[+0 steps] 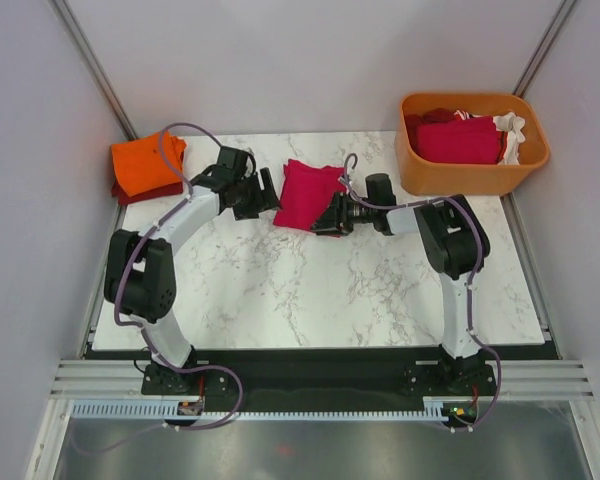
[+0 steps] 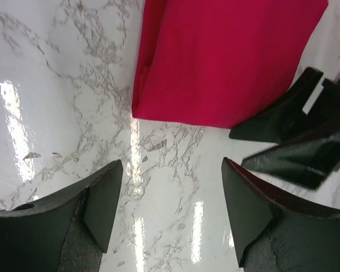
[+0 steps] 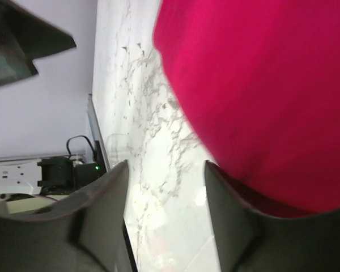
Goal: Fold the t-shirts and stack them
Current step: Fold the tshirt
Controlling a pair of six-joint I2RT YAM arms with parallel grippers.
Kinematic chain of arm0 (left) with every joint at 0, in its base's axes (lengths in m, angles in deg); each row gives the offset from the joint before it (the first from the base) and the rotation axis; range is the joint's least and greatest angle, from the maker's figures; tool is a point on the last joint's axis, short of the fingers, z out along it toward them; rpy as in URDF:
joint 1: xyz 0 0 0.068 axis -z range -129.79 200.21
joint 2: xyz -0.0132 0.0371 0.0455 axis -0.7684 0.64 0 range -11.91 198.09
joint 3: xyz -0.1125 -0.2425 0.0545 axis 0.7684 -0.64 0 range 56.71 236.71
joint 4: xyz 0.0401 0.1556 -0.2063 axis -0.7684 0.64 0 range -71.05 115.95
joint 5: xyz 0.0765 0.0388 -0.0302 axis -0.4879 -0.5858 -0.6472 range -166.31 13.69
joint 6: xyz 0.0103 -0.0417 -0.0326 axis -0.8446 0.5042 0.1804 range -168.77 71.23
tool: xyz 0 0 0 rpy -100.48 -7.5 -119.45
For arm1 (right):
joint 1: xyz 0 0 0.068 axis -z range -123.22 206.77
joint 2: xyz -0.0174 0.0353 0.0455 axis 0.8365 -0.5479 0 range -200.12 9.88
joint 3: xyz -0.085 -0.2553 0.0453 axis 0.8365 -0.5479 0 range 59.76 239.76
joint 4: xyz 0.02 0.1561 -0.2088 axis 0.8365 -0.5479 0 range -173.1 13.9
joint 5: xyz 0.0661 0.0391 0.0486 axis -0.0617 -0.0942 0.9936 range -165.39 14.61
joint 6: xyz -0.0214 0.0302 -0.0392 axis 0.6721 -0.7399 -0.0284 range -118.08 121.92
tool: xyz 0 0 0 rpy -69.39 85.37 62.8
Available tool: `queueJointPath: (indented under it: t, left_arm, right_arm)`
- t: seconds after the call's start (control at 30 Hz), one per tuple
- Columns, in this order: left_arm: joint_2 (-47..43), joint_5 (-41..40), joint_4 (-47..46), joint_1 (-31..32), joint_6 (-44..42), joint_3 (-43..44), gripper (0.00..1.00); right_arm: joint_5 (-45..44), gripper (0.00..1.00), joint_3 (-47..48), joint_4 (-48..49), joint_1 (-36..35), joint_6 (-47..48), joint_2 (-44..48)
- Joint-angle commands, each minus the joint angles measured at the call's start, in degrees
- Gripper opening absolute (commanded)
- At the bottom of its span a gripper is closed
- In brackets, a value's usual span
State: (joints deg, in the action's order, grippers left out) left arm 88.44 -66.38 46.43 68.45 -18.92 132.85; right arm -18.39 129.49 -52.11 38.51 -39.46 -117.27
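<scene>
1. Crimson-pink t-shirt [image 1: 305,192]: folded to a small square, flat on the marble table [image 1: 310,290], at the far middle, between the two grippers.
2. Left gripper [image 1: 270,203]: raised over the table just beside the shirt's left edge, pointing toward it.
3. From the left wrist view [image 2: 171,170]: jaws spread wide, only bare marble in the gap, nothing held; the shirt's folded corner [image 2: 226,62] just ahead of the tips, not touching them.
4. Also in that view, at the right: dark fingers [image 2: 283,122] of the other arm, close to the shirt's near edge.
5. Right gripper [image 1: 325,222]: at the shirt's near right corner, reaching in from the right.
6. From the right wrist view [image 3: 165,170]: jaws partly apart, marble showing between them, no cloth in the gap; pink cloth [image 3: 260,85] fills the right side and lies against the outer side of one finger.
7. Orange t-shirt [image 1: 145,163]: folded, at the far left corner, stacked on a dark red t-shirt [image 1: 130,193] that peeks out below it.
8. Orange tub [image 1: 460,178]: at the far right corner, well apart from the stack, with red cloth [image 1: 455,140] and white cloth [image 1: 510,130] bunched inside.
</scene>
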Motion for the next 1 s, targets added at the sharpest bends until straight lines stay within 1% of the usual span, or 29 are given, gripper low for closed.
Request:
queueJointPath:
  t: [0.0, 0.03, 0.07, 0.13, 0.17, 0.2, 0.23, 0.37, 0.5, 0.67, 0.77, 0.9, 0.93, 0.97]
  left_arm:
    - [0.81, -0.71, -1.12, -1.27, -2.6, 4.72, 0.78]
    - [-0.15, -0.71, -1.12, -1.36, -2.6, 4.2, 0.78]
    - [-0.94, -0.71, -1.12, -1.36, -2.6, 3.85, 0.78]
    - [-2.88, -0.71, -1.12, -1.28, -2.6, 1.74, 0.78]
    - [-5.32, -0.71, -1.12, -1.28, -2.6, 0.86, 0.78]
    - [-6.65, -1.4, -1.03, -1.28, -3.99, -0.1, 0.79]
    - [-8.14, -2.1, 1.15, -1.28, -4.09, -2.29, 0.79]
    - [-14.99, -1.41, 1.25, -1.36, -3.74, -7.57, 0.79]
    - [-19.13, -0.09, 1.95, -1.36, -4.62, -11.0, 0.79]
    - [-22.22, -0.09, 2.84, -1.36, -5.41, -13.12, 0.8]
    - [-23.19, 0.44, 3.19, -1.28, -5.5, -14.26, 0.8]
    - [-24.24, 0.61, 3.28, -1.36, -5.5, -15.49, 0.8]
    - [-24.59, 0.53, 3.28, -1.36, -5.5, -15.58, 0.8]
    - [-24.51, 0.44, 3.28, -1.36, -5.5, -15.67, 0.8]
  right_arm:
    - [-6.95, 0.67, 2.58, -20.63, -2.56, 15.6, 14.1]
    - [-13.07, 0.73, 3.12, -23.95, -3.18, 17.9, 19.52]
    - [-15.22, 0.84, 3.21, -27.64, -3.71, 19.4, 21.84]
    - [-17.17, 0.89, 0.59, -29.52, -3.45, 19.24, 27.01]
    - [-19.09, 0.9, -0.64, -29.87, -2.66, 18.45, 28.0]
    - [-20.24, 0.89, -3.0, -31.36, -2.05, 16.88, 28.62]
    - [-21.21, 0.89, -4.59, -31.72, -1.61, 15.91, 29.67]
    - [-30.86, 0.87, -13.81, -32.16, -0.55, 13.26, 32.4]
    - [-34.83, 0.87, -16.56, -30.85, -0.63, 12.03, 32.41]
    - [-35.46, 0.87, -14.72, -27.77, -0.64, 13.69, 28.37]
    - [-35.98, 0.86, -10.95, -26.98, -0.55, 13.7, 23.72]
    - [-36.87, 0.86, -8.57, -24.35, -0.55, 11.78, 18.09]
    - [-36.95, 0.84, -8.13, -24.43, -0.46, 11.16, 15.99]
    - [-36.95, 0.83, -7.25, -22.51, -0.55, 10.63, 15.01]
